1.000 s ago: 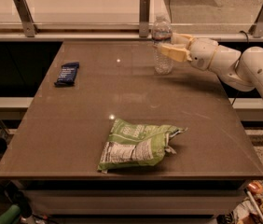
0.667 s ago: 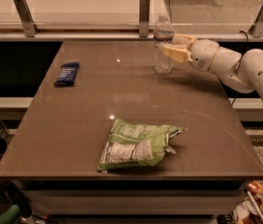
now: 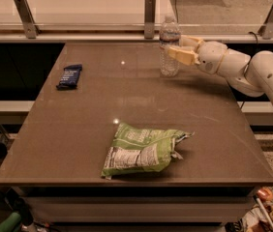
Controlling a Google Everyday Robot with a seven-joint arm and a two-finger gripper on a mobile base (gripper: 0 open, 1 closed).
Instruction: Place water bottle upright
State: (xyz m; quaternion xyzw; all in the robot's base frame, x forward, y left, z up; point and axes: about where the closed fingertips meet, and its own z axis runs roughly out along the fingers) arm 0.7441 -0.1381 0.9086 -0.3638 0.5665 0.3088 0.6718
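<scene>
Far right, jaws partly over btl (image 3: 168,65).

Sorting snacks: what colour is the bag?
The bag is green, camera view; the tool is at the water bottle.

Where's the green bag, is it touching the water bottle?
Apart. The camera view shows bare table between the green bag near the front edge and the water bottle standing at the back, where the gripper sits close beside it.
</scene>
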